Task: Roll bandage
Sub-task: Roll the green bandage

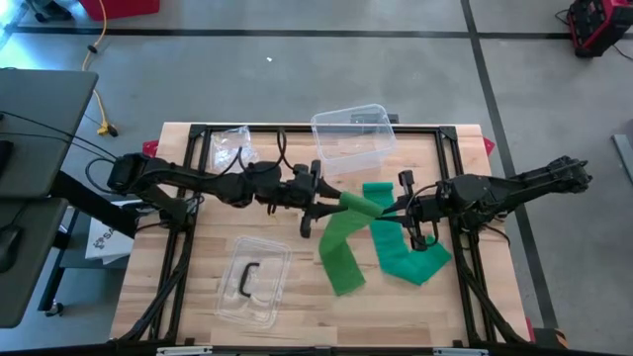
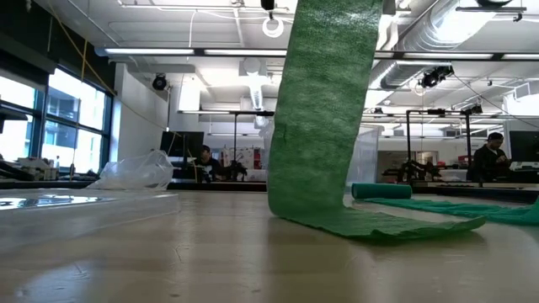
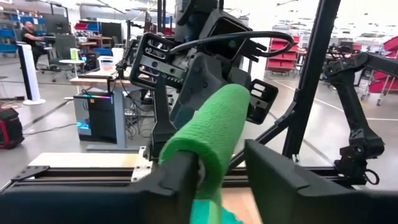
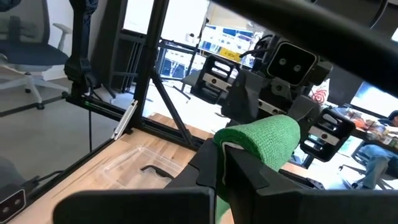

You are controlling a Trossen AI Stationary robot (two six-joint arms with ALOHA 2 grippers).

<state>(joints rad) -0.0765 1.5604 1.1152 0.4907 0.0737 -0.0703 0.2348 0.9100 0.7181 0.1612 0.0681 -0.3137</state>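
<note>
Though half unrolled, bandage (image 1: 363, 204) aloft

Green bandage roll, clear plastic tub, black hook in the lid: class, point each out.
Green bandage roll (image 3: 211, 134), left wrist view, its side.
Clear plastic tub (image 1: 353, 139), high view, its wall.
Black hook (image 1: 248, 278), high view, its shaft.

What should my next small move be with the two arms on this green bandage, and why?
Probably finish closing the left gripper on the rolled end of the green bandage, then turn it to wind on more. The right gripper is shut on the roll's other end, holding it above the table, and a long loose tail hangs down onto the wood, so most remains unrolled.
</note>
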